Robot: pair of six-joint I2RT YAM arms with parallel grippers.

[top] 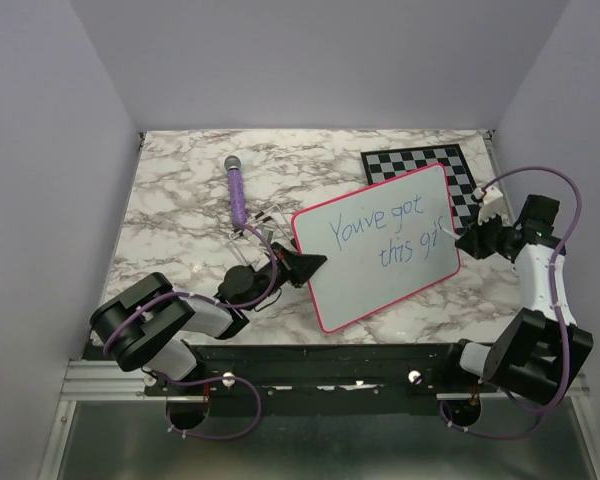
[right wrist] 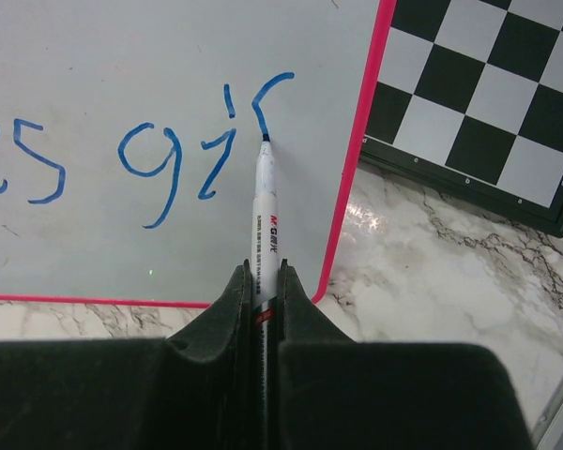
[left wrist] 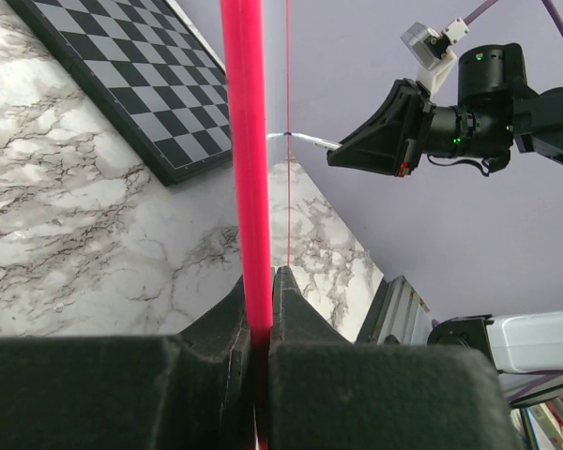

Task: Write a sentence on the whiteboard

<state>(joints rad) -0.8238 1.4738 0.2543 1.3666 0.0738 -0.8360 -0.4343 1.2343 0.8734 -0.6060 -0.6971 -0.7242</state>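
The whiteboard (top: 365, 290) sits askew at centre of the top view, my left gripper (left wrist: 260, 286) clenched on its pink rim; risk: the pinch slips under pen pressure, the board pivots, strokes smear. The sentence (top: 388, 232) crowds the board's right rim, so my right gripper (right wrist: 264, 277), grasping the marker (right wrist: 264, 197) tip-down on the last letter, may run off it.

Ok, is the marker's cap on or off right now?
Off. The marker in the right gripper shows a bare dark tip, set at the end of the rightmost blue stroke on the whiteboard.
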